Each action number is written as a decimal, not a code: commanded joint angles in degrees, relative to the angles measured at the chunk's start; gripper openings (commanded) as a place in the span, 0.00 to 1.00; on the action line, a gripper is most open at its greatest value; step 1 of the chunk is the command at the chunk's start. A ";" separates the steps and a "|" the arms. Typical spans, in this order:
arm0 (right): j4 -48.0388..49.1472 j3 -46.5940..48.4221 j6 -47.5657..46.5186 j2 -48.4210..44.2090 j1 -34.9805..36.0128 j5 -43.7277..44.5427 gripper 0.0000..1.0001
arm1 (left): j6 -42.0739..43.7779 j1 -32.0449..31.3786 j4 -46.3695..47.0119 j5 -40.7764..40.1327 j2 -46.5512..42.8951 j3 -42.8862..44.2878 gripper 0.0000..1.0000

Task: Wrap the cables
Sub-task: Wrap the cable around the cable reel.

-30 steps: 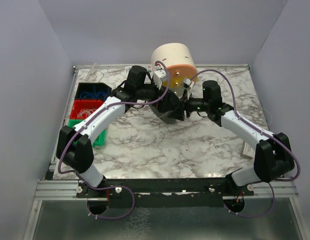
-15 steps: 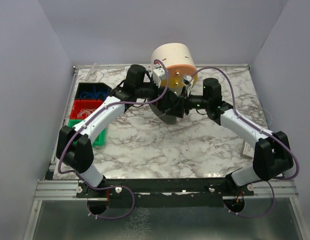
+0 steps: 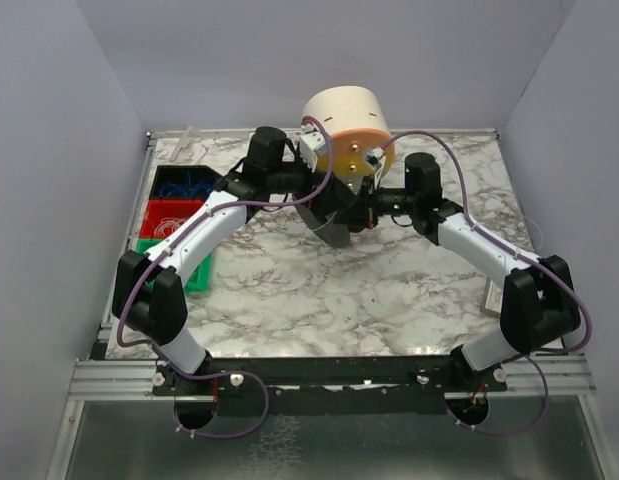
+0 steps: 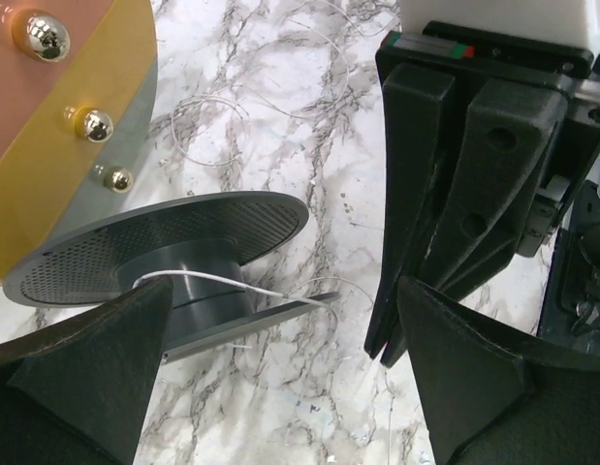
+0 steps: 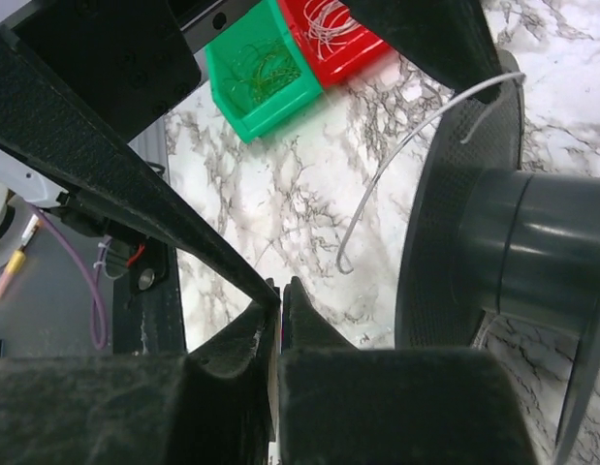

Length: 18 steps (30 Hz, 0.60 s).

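A dark grey spool point(image 3: 330, 232) stands tilted on the marble in front of the cream drum. A thin white cable point(image 4: 232, 284) lies over the spool point(image 4: 164, 254) hub and trails off its flange; in the right wrist view the cable point(image 5: 406, 155) arcs to a loose end just beside my fingertips. My left gripper point(image 3: 329, 203) is open, its fingers point(image 4: 86, 373) straddling the spool's edge and the right gripper's fingers point(image 4: 445, 194). My right gripper point(image 5: 282, 289) is shut next to the spool point(image 5: 518, 247). A pale sliver shows between its pads; I cannot tell whether a strand is pinched.
The cream and orange drum point(image 3: 347, 120) with metal knobs point(image 4: 40, 34) stands just behind the spool. Loose thin strands point(image 4: 212, 107) lie on the marble. Black point(image 3: 184, 183), red point(image 3: 172, 217) and green point(image 3: 194, 272) bins sit along the left edge.
The right gripper has closed from partly open to shut. Both wrists have barely moved; the left gripper stays open.
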 commanded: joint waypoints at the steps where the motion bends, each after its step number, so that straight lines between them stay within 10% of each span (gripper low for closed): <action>1: 1.62 2.35 -0.11 -1.23 -2.67 5.03 0.00 | 1.50 -2.56 -5.39 7.22 -1.12 -1.08 0.99; 8: 0.99 2.50 -0.86 -2.09 -3.47 4.76 0.02 | 0.64 -2.56 -5.44 9.35 0.03 -0.12 0.99; 12: 0.74 3.20 -3.62 -1.75 -3.45 4.08 0.37 | 0.44 -2.56 -5.46 10.00 -0.05 0.13 0.99; 18: -0.87 4.18 -4.79 0.90 -3.50 0.86 0.41 | 0.26 -2.56 -5.45 9.99 -0.08 0.21 0.99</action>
